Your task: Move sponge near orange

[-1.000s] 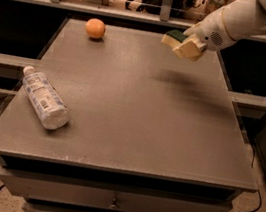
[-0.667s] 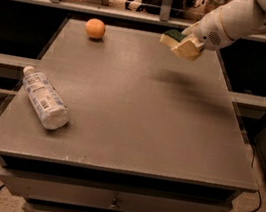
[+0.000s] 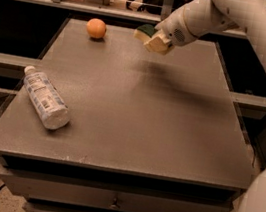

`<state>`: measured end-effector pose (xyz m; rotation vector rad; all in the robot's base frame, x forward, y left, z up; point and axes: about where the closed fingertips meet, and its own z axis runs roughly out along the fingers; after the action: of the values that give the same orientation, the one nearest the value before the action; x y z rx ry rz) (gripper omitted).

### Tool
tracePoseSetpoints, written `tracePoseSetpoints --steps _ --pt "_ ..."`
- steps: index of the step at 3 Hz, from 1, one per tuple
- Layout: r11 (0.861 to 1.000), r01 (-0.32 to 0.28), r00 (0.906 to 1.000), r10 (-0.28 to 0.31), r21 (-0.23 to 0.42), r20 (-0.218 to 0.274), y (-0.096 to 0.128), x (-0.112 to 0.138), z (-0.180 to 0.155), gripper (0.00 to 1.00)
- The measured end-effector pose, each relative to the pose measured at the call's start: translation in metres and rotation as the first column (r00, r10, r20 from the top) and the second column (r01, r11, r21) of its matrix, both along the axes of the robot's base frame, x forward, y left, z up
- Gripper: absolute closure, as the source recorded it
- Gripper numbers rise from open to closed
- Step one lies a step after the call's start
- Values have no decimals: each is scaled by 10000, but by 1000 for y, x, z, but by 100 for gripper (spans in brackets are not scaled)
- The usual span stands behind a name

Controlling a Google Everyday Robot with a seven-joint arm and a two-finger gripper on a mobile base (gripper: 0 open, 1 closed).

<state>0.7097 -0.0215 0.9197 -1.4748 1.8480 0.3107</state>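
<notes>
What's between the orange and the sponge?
Nothing: the camera view shows only bare table between the orange and the sponge, which the gripper holds above the table's far side.

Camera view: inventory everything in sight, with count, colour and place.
table: one, grey, centre, drawers below.
orange: one, orange, far left of the table top.
sponge: one, dark green over pale yellow, held in the air above the table's far edge, right of the orange.
water bottle: one, clear with white label, lying on its side near the left edge.
arm: one, white, reaching in from the upper right.
pincer: one, pale yellow, shut on the sponge.
</notes>
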Motion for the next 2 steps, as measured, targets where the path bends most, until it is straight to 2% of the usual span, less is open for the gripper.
tracePoseSetpoints --steps 1,2 --pt "9993 -301 9987 292 218 421 44 25 -6 100" --pt "9957 -721 9961 689 581 551 83 43 -12 100"
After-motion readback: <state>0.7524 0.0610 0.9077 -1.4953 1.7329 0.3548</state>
